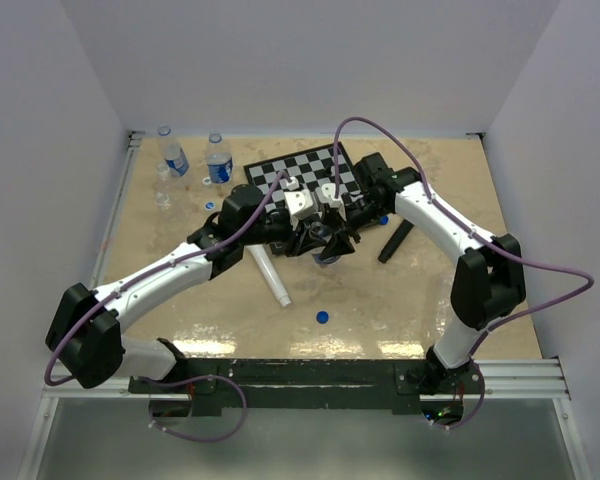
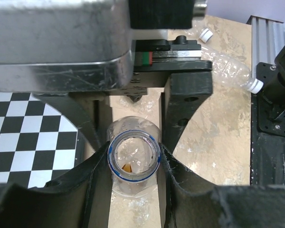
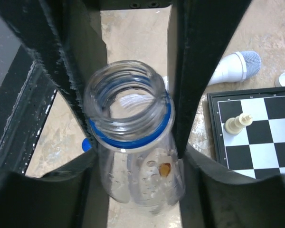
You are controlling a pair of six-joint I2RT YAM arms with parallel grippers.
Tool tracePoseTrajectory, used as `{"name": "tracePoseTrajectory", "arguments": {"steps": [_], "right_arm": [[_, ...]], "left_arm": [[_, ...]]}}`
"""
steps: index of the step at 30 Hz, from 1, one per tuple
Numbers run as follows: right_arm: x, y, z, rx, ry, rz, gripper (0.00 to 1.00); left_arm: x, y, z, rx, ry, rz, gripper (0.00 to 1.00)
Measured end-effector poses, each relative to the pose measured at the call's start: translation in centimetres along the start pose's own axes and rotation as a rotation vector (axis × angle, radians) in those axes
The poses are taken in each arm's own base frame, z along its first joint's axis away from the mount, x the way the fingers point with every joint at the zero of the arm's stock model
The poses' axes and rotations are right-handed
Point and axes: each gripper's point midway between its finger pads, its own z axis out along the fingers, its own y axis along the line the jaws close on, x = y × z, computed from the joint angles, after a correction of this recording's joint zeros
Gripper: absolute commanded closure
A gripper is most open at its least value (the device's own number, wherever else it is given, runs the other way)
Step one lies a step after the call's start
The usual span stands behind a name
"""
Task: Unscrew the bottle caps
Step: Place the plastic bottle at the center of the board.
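A clear bottle with an open, capless mouth and a blue neck ring stands between both grippers at the table's middle. My left gripper is shut on its neck, a finger pressing each side. My right gripper is closing around this bottle, with its fingers below the blue ring. From above, the left gripper and right gripper meet and hide most of the bottle. A loose blue cap lies on the table nearer the bases. Two uncapped, blue-labelled bottles stand at the back left.
The chessboard lies behind the grippers with a pale chess piece on it. A white microphone and a black one lie beside the grippers. A clear bottle lies flat near a loose white cap.
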Motion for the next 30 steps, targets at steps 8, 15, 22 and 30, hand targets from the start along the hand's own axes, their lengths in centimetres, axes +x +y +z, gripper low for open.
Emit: {"name": "tracePoseTrajectory", "arguments": {"steps": [8,15,22,30], "right_arm": [[-0.2,0.3,0.0,0.015,-0.013,-0.001,0.73],[0.7,-1.1,-2.8,0.110,-0.005,0.023,0.75],[2.6,-4.3,-9.4,0.297,-0.029,0.109,0.75],[3.3,-11.4,-23.2,0.779,-0.114,0.204,0.71]], "left_arm": [[-0.3,0.3,-0.6,-0.026,-0.002,-0.012,0.32],[-4.8,0.9,-3.8,-0.138,-0.109,0.049,0.07],[-8.5,1.1,-8.6,-0.291,-0.228,0.193,0.01],[0.2,2.3,-9.3,-0.397,-0.086,0.174,0.00]]}}
